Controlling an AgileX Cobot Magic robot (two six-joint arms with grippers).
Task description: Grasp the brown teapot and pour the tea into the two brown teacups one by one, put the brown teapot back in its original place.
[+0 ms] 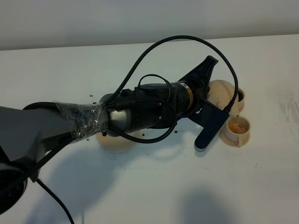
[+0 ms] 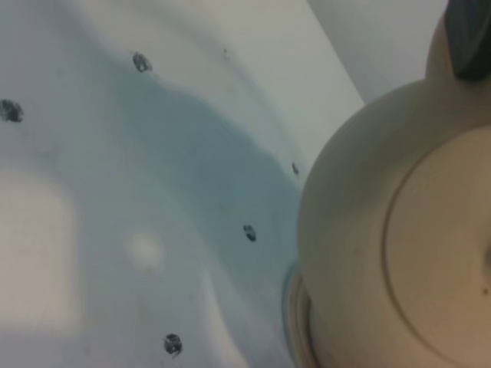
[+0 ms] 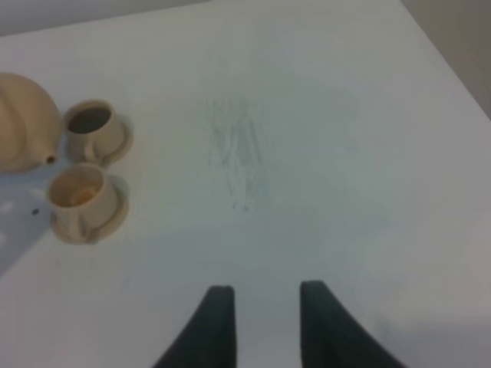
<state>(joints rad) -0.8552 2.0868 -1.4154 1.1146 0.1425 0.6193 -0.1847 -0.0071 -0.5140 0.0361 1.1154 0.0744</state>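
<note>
Seen from high up, the left gripper at right of centre is clamped on the brown teapot. The pot is held just beside the two brown teacups at the right, both holding tea, and the saucer lies left of centre on the white table. The left wrist view has the brown teapot filling its right side. In the right wrist view, the right gripper at the bottom edge has its jaws apart and empty, with the brown teapot and the cups at the left.
</note>
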